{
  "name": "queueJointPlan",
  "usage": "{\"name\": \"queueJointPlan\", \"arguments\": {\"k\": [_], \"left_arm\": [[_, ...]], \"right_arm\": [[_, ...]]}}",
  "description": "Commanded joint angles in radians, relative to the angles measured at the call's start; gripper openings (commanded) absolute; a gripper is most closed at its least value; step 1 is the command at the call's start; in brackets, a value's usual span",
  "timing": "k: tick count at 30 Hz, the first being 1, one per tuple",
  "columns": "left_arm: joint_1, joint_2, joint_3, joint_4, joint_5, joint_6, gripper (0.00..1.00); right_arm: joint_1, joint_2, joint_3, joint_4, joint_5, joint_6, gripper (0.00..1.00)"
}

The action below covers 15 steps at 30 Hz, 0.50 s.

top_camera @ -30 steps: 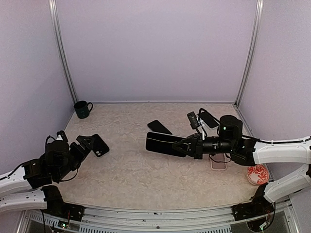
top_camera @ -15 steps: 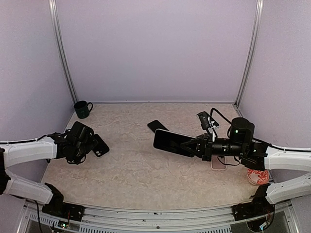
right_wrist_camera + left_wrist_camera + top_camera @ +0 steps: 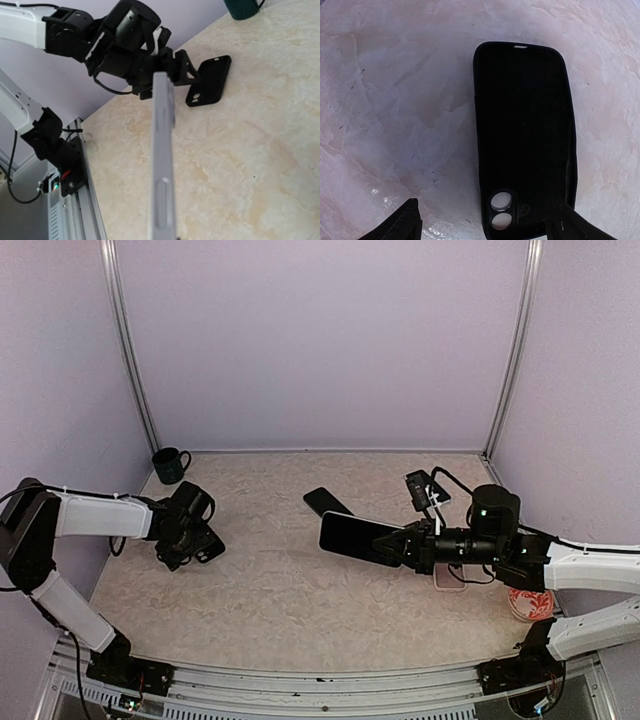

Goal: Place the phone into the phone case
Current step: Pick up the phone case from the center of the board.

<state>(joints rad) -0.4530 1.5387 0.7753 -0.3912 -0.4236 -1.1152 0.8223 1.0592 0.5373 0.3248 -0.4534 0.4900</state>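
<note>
A black phone case (image 3: 525, 135) lies hollow side up on the marbled table, its camera holes at the end nearest my left gripper (image 3: 487, 222). That gripper hovers low over the case's end, open, one fingertip (image 3: 410, 220) well off to the left and the other (image 3: 565, 222) at the case's right edge. From above, the case (image 3: 210, 541) shows partly under the left gripper (image 3: 190, 537). My right gripper (image 3: 408, 544) is shut on a dark phone (image 3: 355, 537), held in the air mid-table. The right wrist view shows the phone's silver edge (image 3: 162, 165) pointing at the case (image 3: 210, 82).
A dark green mug (image 3: 170, 465) stands in the far left corner. Another black slab (image 3: 328, 502) lies mid-table behind the phone. A pink case (image 3: 450, 578) lies under the right arm, and a red-patterned dish (image 3: 530, 600) sits at the near right.
My left arm has lowered its gripper close over the black case, jaws narrowing slightly. The right arm has drawn the phone back to the right.
</note>
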Motion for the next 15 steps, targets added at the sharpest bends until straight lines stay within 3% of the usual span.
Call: {"name": "queueJointPlan", "arguments": {"k": [1, 5, 15], "left_arm": [[0.017, 0.004, 0.029, -0.034, 0.001, 0.019, 0.78], [0.022, 0.033, 0.043, -0.034, -0.001, 0.02, 0.64], [0.022, 0.104, 0.056, -0.034, 0.006, 0.021, 0.48]], "right_arm": [[-0.008, -0.001, 0.041, 0.029, 0.0, -0.006, 0.0], [-0.008, 0.001, 0.044, 0.034, -0.018, 0.0, 0.0], [-0.008, -0.037, 0.009, 0.085, -0.009, 0.036, 0.0]]}}
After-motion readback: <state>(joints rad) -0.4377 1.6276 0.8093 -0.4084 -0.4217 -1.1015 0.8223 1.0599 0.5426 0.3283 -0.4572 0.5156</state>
